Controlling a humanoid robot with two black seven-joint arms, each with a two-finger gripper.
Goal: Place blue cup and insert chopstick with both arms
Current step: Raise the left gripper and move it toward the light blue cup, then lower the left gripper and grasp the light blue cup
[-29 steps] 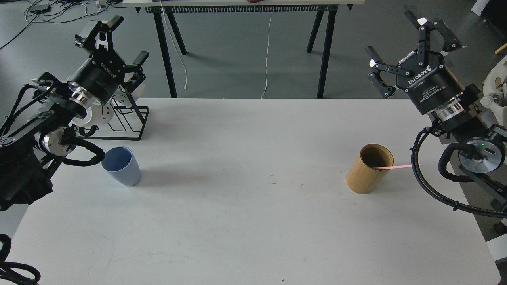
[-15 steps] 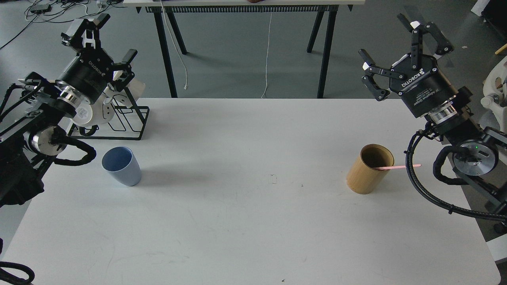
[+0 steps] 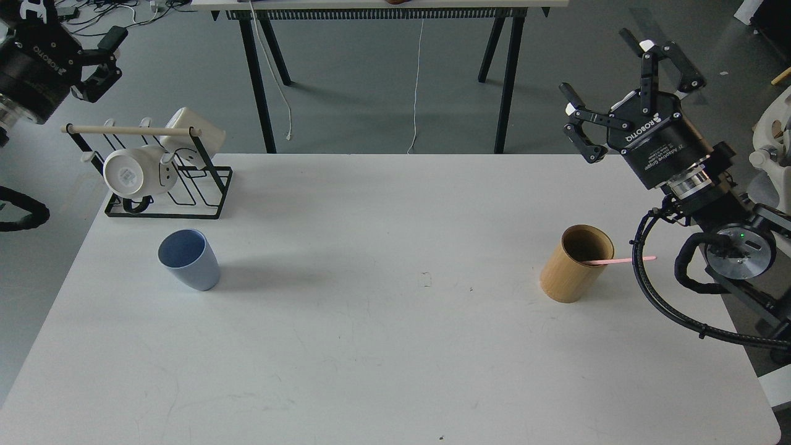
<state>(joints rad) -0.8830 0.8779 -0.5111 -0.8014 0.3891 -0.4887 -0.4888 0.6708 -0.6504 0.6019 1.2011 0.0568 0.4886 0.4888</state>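
Observation:
The blue cup stands upright on the left part of the white table, apart from both arms. A pink chopstick leans out to the right of a tan wooden cylinder on the right part of the table. My left gripper is open and empty in the top left corner, partly cut off by the view's edge, high and far behind the cup. My right gripper is open and empty, raised behind and above the wooden cylinder, past the table's far edge.
A black wire rack with a pale wooden rod and white mugs stands at the table's back left, behind the blue cup. My right arm's cable hangs at the right edge. Another table's black legs stand behind.

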